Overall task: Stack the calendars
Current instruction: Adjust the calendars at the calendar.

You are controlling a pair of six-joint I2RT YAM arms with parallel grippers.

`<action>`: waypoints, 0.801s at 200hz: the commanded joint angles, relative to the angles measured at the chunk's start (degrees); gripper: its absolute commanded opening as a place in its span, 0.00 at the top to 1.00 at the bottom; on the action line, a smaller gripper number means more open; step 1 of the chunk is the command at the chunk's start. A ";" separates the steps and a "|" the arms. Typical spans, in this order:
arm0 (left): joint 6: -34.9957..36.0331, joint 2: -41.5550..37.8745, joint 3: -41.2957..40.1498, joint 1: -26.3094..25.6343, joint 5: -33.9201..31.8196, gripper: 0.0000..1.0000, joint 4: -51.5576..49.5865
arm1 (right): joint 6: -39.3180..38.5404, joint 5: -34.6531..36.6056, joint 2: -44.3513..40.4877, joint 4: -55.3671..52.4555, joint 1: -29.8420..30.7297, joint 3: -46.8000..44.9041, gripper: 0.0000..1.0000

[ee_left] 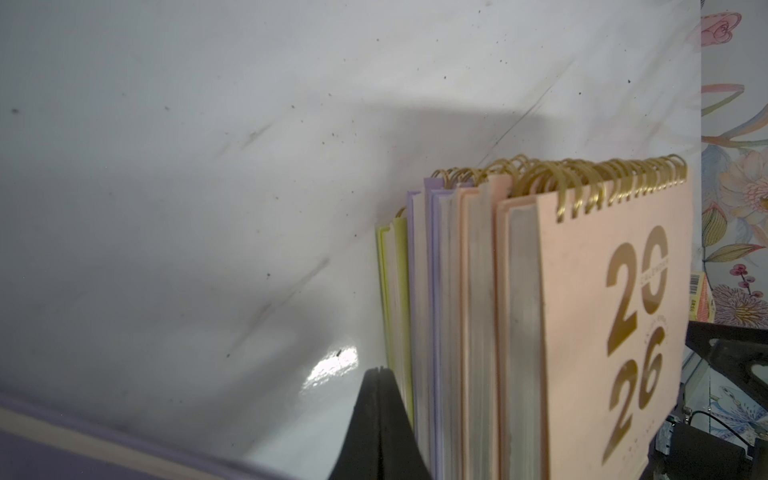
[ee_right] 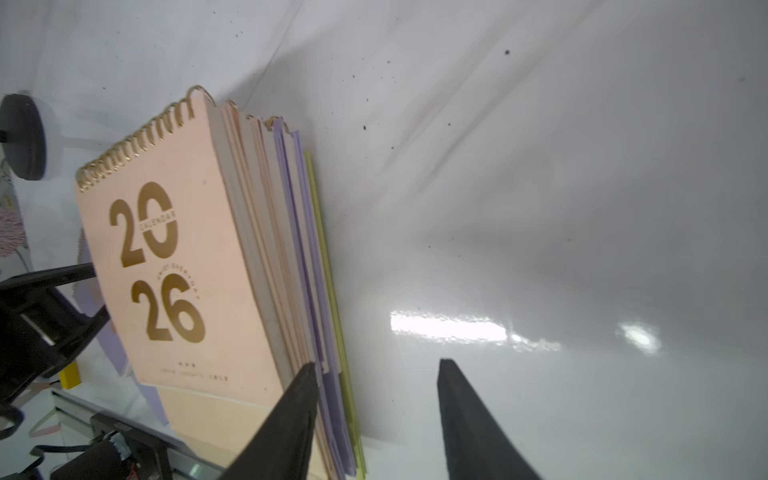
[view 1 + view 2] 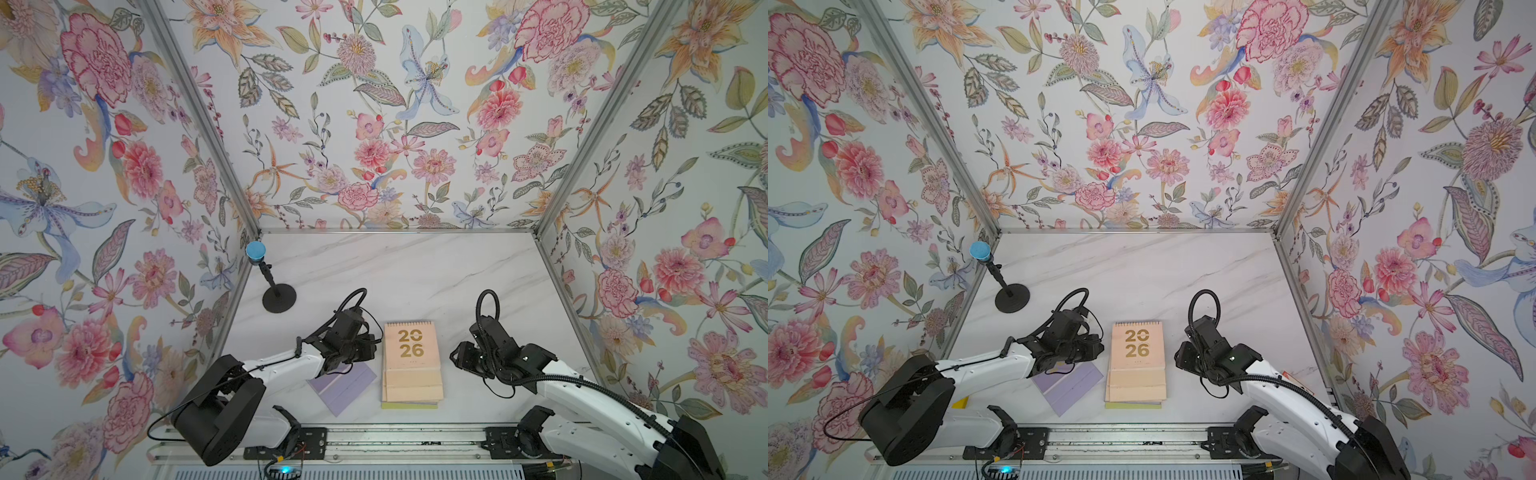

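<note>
The stack (image 3: 411, 365) lies on the table (image 3: 415, 270), peach on top, with only slivers of lilac and yellow-green below. A lone lilac calendar (image 3: 345, 386) just left of it is half hidden under the left arm (image 3: 282, 365). The left gripper (image 1: 377, 382) has its fingers together and empty. The right gripper (image 2: 376, 370) has its fingers apart beside the stack, contact unclear.

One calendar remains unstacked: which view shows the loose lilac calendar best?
A top view: the lilac calendar lies beside the stack, partly under the left arm. Left wrist catches only a blurred edge; right wrist, slivers behind the stack.
</note>
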 commanded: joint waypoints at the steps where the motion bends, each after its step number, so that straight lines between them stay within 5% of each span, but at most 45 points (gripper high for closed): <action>1: 0.10 0.50 1.62 -1.67 -2.04 1.00 -1.15 | -3.03 0.11 3.47 -2.71 0.09 2.13 0.53; 160: -2.61 2.14 1.25 -5.97 -2.45 1.00 0.85 | -9.53 -8.13 15.25 3.62 3.00 6.95 0.56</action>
